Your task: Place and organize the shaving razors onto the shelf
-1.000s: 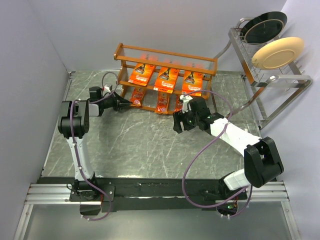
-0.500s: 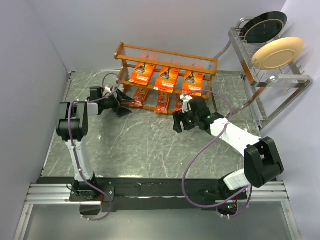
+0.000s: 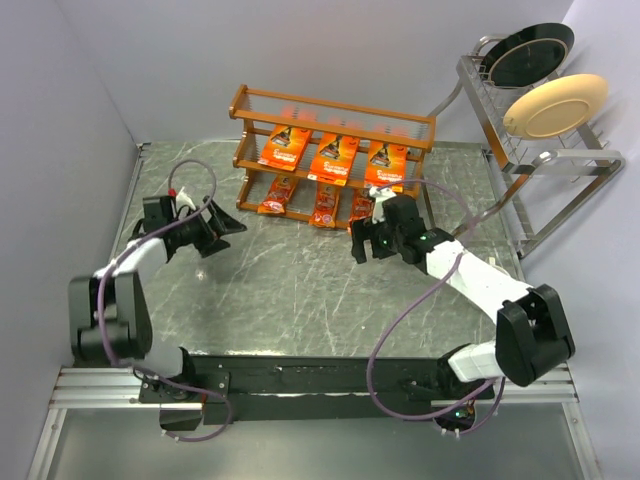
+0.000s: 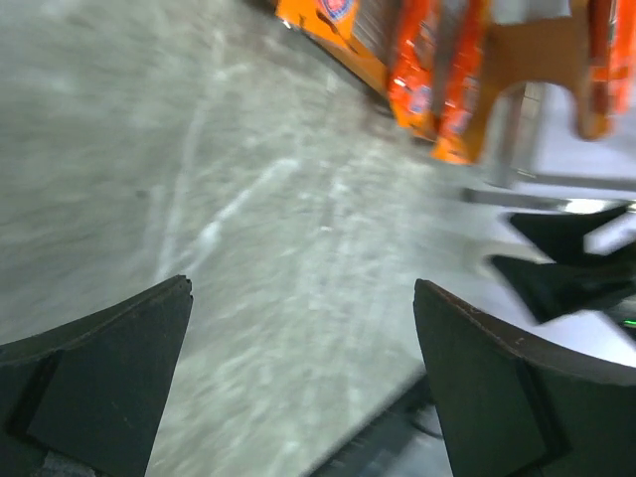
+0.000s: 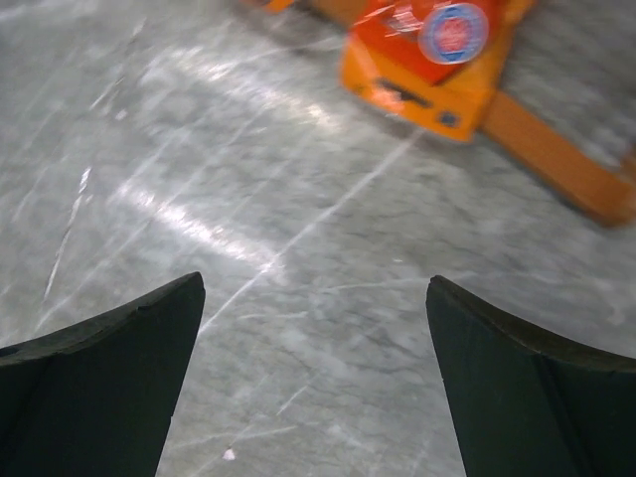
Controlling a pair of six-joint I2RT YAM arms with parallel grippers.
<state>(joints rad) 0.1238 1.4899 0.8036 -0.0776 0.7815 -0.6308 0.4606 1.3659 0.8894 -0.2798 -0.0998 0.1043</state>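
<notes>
Blurry, edge-cropped shelf [image 4: 537, 50] and razors [image 4: 412, 65]

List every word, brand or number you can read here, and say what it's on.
None can be read.
Large razor packs on the shelf: print too small.
Small pack, right wrist view: round blue-and-red badge, blurred.

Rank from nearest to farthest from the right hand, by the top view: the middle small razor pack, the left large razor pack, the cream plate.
From the right hand:
1. middle small razor pack, lower tier, just beyond it.
2. left large razor pack, upper tier, left end.
3. cream plate, far right.
</notes>
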